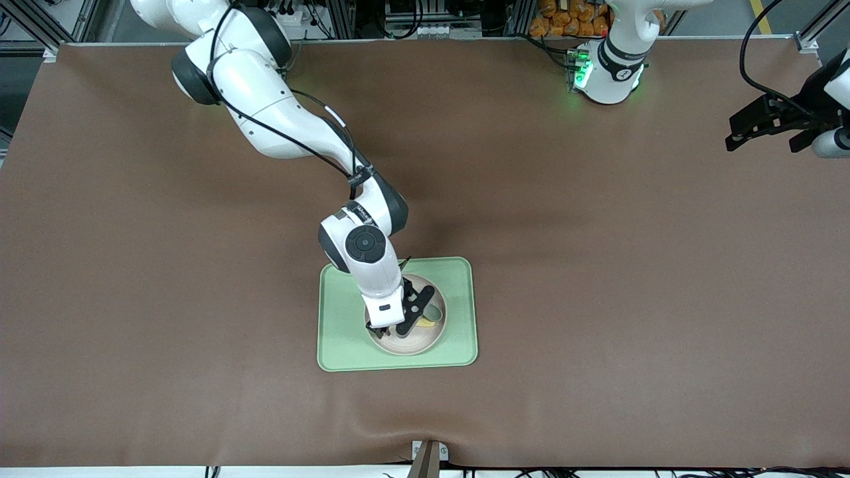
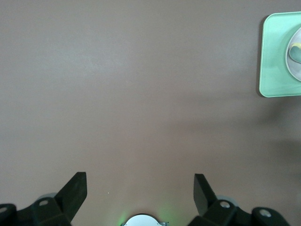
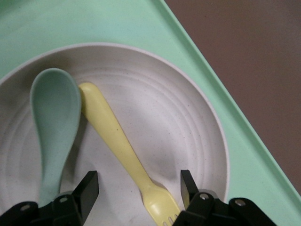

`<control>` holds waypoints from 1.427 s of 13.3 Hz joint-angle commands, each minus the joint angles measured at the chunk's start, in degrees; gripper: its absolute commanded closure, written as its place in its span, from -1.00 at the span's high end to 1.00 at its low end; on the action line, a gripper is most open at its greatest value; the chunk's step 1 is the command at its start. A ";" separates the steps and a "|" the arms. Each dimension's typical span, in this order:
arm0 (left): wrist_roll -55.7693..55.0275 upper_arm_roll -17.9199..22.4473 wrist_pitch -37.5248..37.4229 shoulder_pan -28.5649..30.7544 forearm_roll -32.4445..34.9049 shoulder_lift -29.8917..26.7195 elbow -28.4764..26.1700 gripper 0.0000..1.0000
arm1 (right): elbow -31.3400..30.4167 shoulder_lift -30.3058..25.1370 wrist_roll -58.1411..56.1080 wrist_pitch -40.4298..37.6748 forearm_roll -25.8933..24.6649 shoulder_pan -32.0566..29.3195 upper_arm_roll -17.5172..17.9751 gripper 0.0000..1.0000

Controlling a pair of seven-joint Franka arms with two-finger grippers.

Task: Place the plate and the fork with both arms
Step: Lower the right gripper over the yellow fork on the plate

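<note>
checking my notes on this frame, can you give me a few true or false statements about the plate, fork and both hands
1. The fork lies in the plate. True.
2. The plate sits directly on the brown table. False: it sits on the green tray.
3. The right hand is shut on the fork. False: its fingers are open, one on each side of the fork's tine end, just over the plate.
4. A grey-green spoon lies beside the fork in the plate. True.
5. The left hand is over the tray. False: it waits open over bare table near the left arm's end, away from the tray.
</note>
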 commanded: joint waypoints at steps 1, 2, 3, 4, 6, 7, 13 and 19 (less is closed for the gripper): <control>4.15 0.13 0.19 0.18 0.97 -0.50 0.02 1.00 | 2.26 2.00 -0.55 1.05 -1.23 0.50 -0.44 0.58; 6.43 0.13 0.11 0.26 0.97 -0.50 0.02 1.00 | 2.00 2.09 -0.46 1.48 -1.14 0.50 -0.44 0.58; 8.11 0.22 0.02 0.26 1.06 -0.50 -0.06 1.00 | 2.00 2.09 -0.37 1.49 -1.22 0.50 -0.44 0.50; 8.99 0.22 0.02 1.05 1.06 -0.50 -0.06 1.00 | 2.00 2.00 -0.28 1.40 -1.14 0.50 -0.44 0.31; 9.00 0.13 -0.07 1.23 1.06 -0.50 0.02 1.00 | 2.00 2.00 -0.02 1.31 -1.14 0.59 -0.44 -0.37; 9.00 0.13 -0.07 1.23 1.06 -0.50 0.02 1.00 | 2.00 2.00 0.16 1.31 -1.14 0.59 -0.44 -0.45; 9.00 0.04 -0.16 1.14 1.06 -0.50 0.02 1.00 | 2.08 1.47 0.33 0.17 -1.05 0.59 -0.35 -1.00; 9.00 0.04 -0.16 1.23 0.97 -0.50 -0.06 1.00 | 2.44 -0.37 0.42 -4.40 -0.96 0.41 -0.27 -1.00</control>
